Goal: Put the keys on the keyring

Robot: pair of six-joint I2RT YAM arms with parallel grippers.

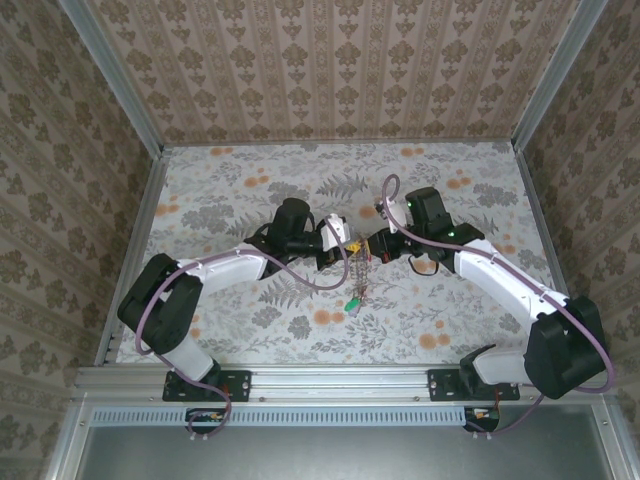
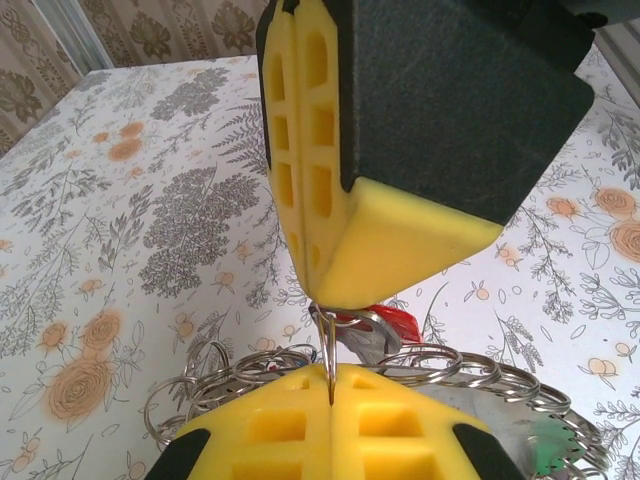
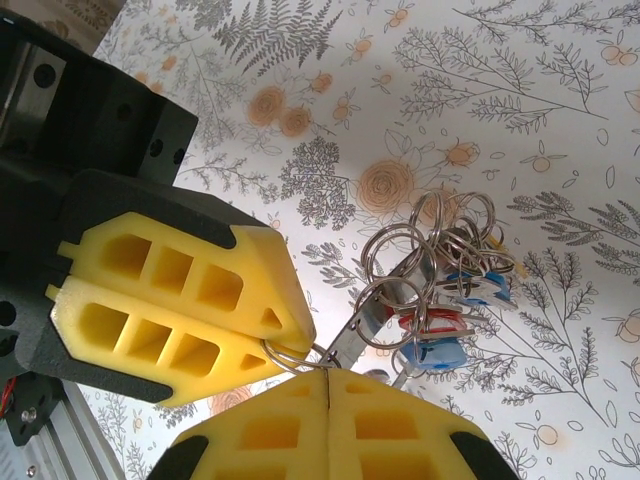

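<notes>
L gripper point(image 2: 330, 388) fully closed, yellow pads pinching the thin wire of the keyring point(image 3: 432, 290). R gripper point(image 3: 330, 385) closed too, tip to tip w/ L and nipping the same wire just beside it. Both meet approx mid-table point(image 1: 220, 185). From top cam the bunch of rings & keys trails from the pinch twd near edge, green tag point(image 1: 352, 303) at its near end. Red tag point(image 2: 400, 322) sits just past L pads. Blue tags point(image 3: 455, 290) in the cluster by R pads.

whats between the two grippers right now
The keyring hangs between the left gripper and the right gripper, each pinching its thin loop; the top view shows it.
</notes>
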